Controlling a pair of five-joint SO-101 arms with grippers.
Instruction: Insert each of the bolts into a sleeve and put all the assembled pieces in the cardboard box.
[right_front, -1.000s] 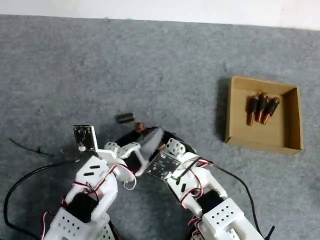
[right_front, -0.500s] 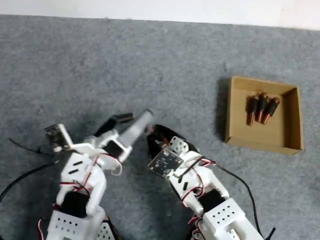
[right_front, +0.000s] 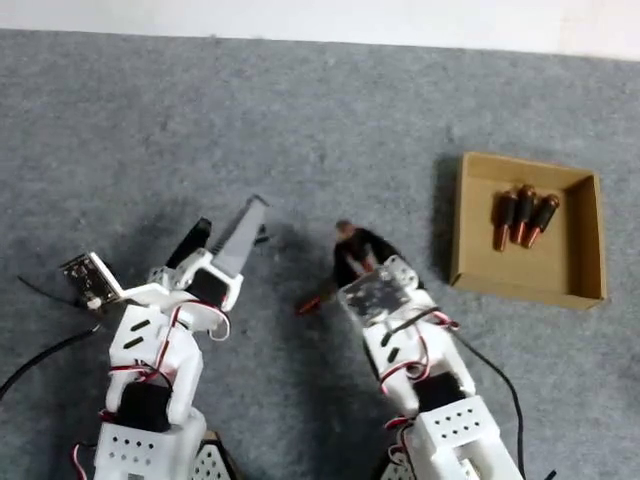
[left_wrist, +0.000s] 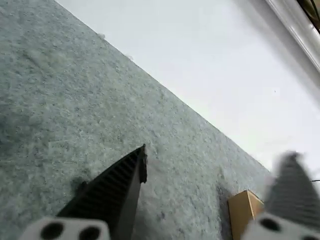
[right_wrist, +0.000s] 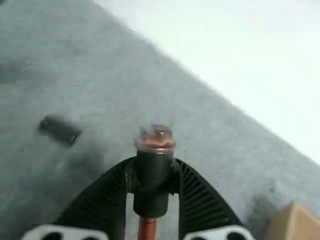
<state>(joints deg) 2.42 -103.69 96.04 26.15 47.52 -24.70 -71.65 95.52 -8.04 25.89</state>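
A grey felt mat (right_front: 330, 120) covers the table and runs back to a plain white surface (right_front: 320, 15) along its far edge. A shallow cardboard box (right_front: 582, 275) sits on the mat at the right. Three assembled pieces (right_front: 522, 216) lie side by side in its far half, each a dark sleeve with a copper bolt tip poking out.

Near the middle of the mat, left of the box, the right gripper (right_front: 350, 258) is clamped around another assembled piece (right_wrist: 152, 172). This is a black sleeve with a copper bolt through it. The bolt's head (right_wrist: 156, 137) shows past the far end of the fingers, and the shaft runs back between them toward the palm.

The left gripper (right_front: 225, 225) is further left, above the mat. Its black finger and white finger are spread wide with nothing between them. A loose black sleeve (right_wrist: 59, 130) lies on the mat by itself, left of the held piece.
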